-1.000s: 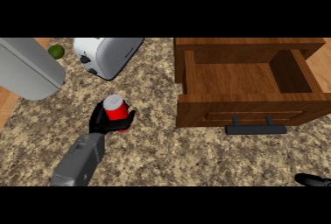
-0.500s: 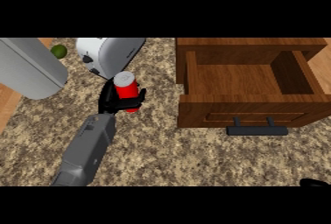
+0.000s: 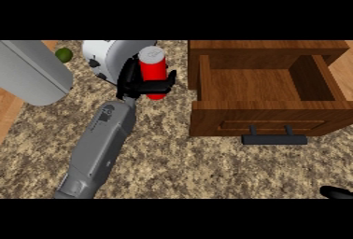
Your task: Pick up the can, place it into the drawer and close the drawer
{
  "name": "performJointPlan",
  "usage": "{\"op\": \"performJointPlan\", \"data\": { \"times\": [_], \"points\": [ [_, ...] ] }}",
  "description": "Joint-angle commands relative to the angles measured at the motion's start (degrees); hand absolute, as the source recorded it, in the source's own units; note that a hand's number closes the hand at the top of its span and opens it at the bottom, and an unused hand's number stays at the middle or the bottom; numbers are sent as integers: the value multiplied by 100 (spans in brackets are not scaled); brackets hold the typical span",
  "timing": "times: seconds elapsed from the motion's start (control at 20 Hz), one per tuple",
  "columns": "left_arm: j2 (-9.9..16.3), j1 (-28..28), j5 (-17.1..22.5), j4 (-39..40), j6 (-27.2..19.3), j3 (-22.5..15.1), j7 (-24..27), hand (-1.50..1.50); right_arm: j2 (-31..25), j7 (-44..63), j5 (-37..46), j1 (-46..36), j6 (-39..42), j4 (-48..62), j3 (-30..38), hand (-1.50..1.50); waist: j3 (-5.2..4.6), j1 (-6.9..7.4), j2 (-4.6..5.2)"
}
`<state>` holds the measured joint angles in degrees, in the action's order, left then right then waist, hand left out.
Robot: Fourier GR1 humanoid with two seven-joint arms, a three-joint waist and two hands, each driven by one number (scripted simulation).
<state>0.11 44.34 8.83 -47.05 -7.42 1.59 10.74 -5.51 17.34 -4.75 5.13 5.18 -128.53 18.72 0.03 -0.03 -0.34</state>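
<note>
Higher now and nearer the drawer [image 3: 265, 86], can [image 3: 153, 70] within curled left hand [image 3: 138, 86].

One red cylindrical can [image 3: 153, 70] and one open brown wooden drawer [image 3: 265, 109]. Left of the drawer: one white toaster [image 3: 107, 56], one small green fruit [image 3: 63, 55].

A speckled stone countertop [image 3: 179, 163] is seen from above. An open wooden drawer [image 3: 262, 88] with a dark handle [image 3: 274, 139] is set at its right. A white appliance [image 3: 107, 53], a grey rounded object [image 3: 31, 72] and a small green fruit [image 3: 64, 55] are placed at the upper left.
</note>
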Motion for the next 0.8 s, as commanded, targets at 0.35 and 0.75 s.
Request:
{"op": "performJointPlan", "data": {
  "times": [0.35,0.75],
  "points": [
    [5,1429,-55,-1097,-784,-400,-2064,150,88,140,372,-352,-237,2,-283,-150,-2,-3,29],
    [-10,2714,279,-144,-1465,-693,-2433,150,-75,115,25,-124,-6,21,37,-150,0,-122,47]
  ]
}}
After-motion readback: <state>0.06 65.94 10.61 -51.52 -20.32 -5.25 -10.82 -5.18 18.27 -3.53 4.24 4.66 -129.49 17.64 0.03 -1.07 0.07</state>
